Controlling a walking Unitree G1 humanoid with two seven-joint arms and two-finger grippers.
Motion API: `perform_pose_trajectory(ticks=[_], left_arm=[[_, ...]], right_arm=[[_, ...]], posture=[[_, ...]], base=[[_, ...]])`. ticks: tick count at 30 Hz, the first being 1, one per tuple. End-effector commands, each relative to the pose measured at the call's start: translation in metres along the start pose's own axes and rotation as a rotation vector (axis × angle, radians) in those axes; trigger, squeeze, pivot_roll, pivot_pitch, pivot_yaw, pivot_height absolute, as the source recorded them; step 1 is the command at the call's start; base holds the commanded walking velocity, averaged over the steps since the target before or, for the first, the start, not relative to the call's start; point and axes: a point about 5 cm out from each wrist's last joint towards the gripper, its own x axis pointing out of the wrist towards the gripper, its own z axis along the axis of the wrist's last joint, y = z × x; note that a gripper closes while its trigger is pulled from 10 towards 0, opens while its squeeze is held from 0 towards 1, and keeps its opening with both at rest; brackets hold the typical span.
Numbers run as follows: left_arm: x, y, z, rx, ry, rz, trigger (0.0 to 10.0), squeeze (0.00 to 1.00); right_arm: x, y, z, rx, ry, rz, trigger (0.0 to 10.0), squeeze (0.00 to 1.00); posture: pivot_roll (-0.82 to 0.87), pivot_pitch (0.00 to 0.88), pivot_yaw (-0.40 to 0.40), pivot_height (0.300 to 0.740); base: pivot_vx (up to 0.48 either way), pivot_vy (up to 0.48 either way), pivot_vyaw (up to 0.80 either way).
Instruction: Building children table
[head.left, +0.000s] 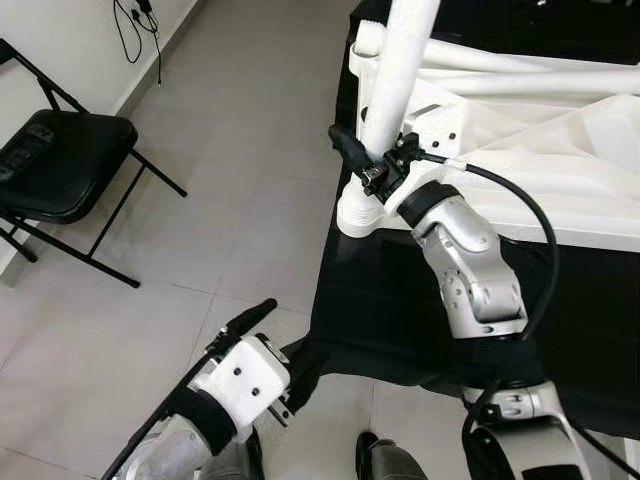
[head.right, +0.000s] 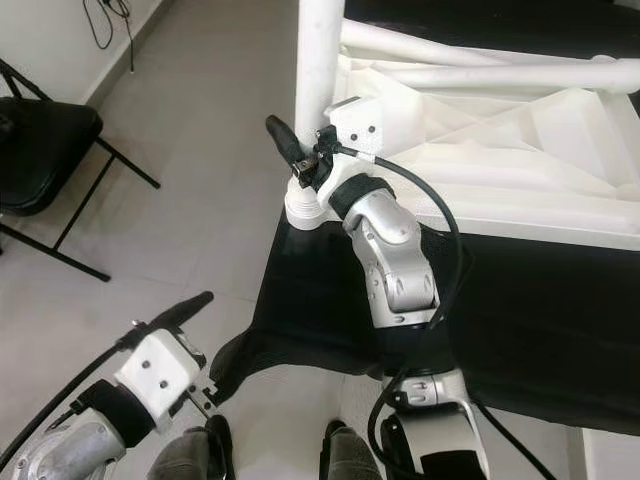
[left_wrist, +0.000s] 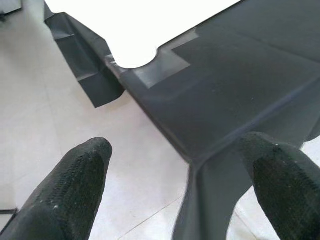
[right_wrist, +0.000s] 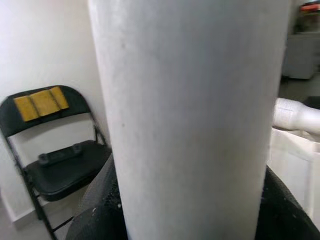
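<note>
The white children's table (head.left: 560, 150) lies upside down on a surface draped in black cloth (head.left: 400, 300). One white table leg (head.left: 395, 70) stands upright in the corner socket (head.left: 362, 212) nearest me. My right gripper (head.left: 375, 165) is shut on this leg just above the socket; in the right wrist view the leg (right_wrist: 190, 120) sits between the black fingers (right_wrist: 95, 210). My left gripper (head.left: 285, 345) hangs low beside the cloth's corner, open and holding nothing, its fingers (left_wrist: 65, 195) spread wide. More white legs (head.left: 520, 65) lie across the table's underside.
A black folding chair (head.left: 60, 165) with a dark controller on its seat stands at the left by the wall. Cables (head.left: 135, 25) hang on the wall. Grey tiled floor (head.left: 230, 150) stretches between chair and cloth. My feet (head.left: 385, 455) are near the cloth's edge.
</note>
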Motion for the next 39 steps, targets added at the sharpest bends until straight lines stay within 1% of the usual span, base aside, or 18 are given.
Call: perform_pose_trajectory(ticks=[1,7,8,10,12,14,16,17,19,20,22,23,26,31,33,34,37,39], left_arm=[[-0.001,-0.001,-0.007,-0.026,0.034,0.006,10.0,0.0],[0.001,0.009,-0.006,-0.005,0.024,0.048,10.0,0.0],[0.005,0.024,-0.002,0.002,0.003,0.112,10.0,0.0],[0.005,0.024,-0.002,0.002,0.003,0.112,10.0,0.0],[0.009,0.04,0.005,-0.008,-0.033,0.174,10.0,0.0],[0.01,0.046,0.008,-0.015,-0.049,0.193,10.0,0.0],[0.018,0.071,0.027,-0.018,-0.131,0.24,10.0,0.0],[0.018,0.071,0.027,-0.018,-0.131,0.24,10.0,0.0],[0.025,0.089,0.048,-0.007,-0.212,0.241,10.0,0.0],[0.025,0.089,0.048,-0.007,-0.212,0.241,10.0,0.0],[0.033,0.104,0.075,-0.037,-0.319,0.19,10.0,0.0],[0.033,0.104,0.075,-0.037,-0.319,0.19,10.0,0.0],[0.04,0.119,0.107,-0.105,-0.442,0.079,10.0,0.0],[0.042,0.123,0.117,-0.118,-0.472,0.031,10.0,0.0],[0.057,0.14,0.149,-0.12,-0.519,-0.15,10.0,0.0],[0.057,0.14,0.149,-0.12,-0.519,-0.15,10.0,0.0],[0.075,0.161,0.18,-0.173,-0.534,-0.29,10.0,0.0],[0.08,0.164,0.185,-0.199,-0.528,-0.322,10.0,0.0]], right_arm=[[-0.019,-0.001,-0.052,0.096,0.244,-0.076,10.0,0.0],[-0.024,0.008,-0.053,0.076,0.245,-0.121,10.0,0.0],[-0.027,0.011,-0.056,0.058,0.259,-0.15,10.0,0.0],[-0.027,0.011,-0.056,0.058,0.259,-0.15,10.0,0.0],[-0.03,0.012,-0.058,0.039,0.277,-0.193,10.0,0.0],[-0.031,0.012,-0.058,0.028,0.284,-0.212,10.0,0.0],[-0.031,0.014,-0.06,0.008,0.3,-0.249,10.0,0.0],[-0.031,0.014,-0.06,0.008,0.3,-0.249,10.0,0.0],[-0.029,0.017,-0.06,0.007,0.304,-0.271,10.0,0.0],[-0.029,0.017,-0.06,0.007,0.304,-0.271,10.0,0.0],[-0.025,0.02,-0.059,0.012,0.296,-0.273,10.0,0.0],[-0.025,0.02,-0.059,0.012,0.296,-0.273,10.0,0.0],[-0.022,0.022,-0.059,0.016,0.289,-0.27,10.0,0.0],[-0.021,0.023,-0.059,0.018,0.288,-0.272,10.0,0.0],[-0.017,0.028,-0.056,0.026,0.273,-0.256,10.0,0.0],[-0.017,0.028,-0.056,0.026,0.273,-0.256,10.0,0.0],[-0.012,0.037,-0.052,0.037,0.259,-0.236,10.0,0.0],[-0.011,0.039,-0.052,0.039,0.257,-0.233,10.0,0.0]], posture=[[0.0,0.322,-0.024,0.74],[0.01,0.317,-0.021,0.74],[0.01,0.31,-0.017,0.74],[0.01,0.31,-0.017,0.74],[0.01,0.304,-0.015,0.74],[0.01,0.304,-0.015,0.74],[0.01,0.295,-0.005,0.74],[0.01,0.295,-0.005,0.74],[0.01,0.291,-0.003,0.74],[0.01,0.291,-0.003,0.74],[0.01,0.288,0.002,0.74],[0.01,0.288,0.002,0.74],[0.01,0.286,0.005,0.74],[0.01,0.285,0.007,0.74],[0.02,0.275,0.014,0.74],[0.02,0.275,0.014,0.74],[0.03,0.271,0.02,0.74],[0.03,0.271,0.02,0.74]], base=[[0.0,0.0,0.0],[0.0,0.0,0.0],[0.0,0.0,0.0],[0.0,0.0,0.0],[0.0,0.0,0.0],[0.0,0.0,0.0],[0.0,0.0,0.0],[0.0,0.0,0.0],[0.0,0.0,0.0],[0.0,0.0,0.0],[0.0,0.0,0.0],[0.0,0.0,0.0],[0.0,0.0,0.0],[0.0,0.0,0.0],[0.0,0.0,0.0],[0.0,0.0,0.0],[0.0,0.0,0.0],[0.0,0.0,0.0]])
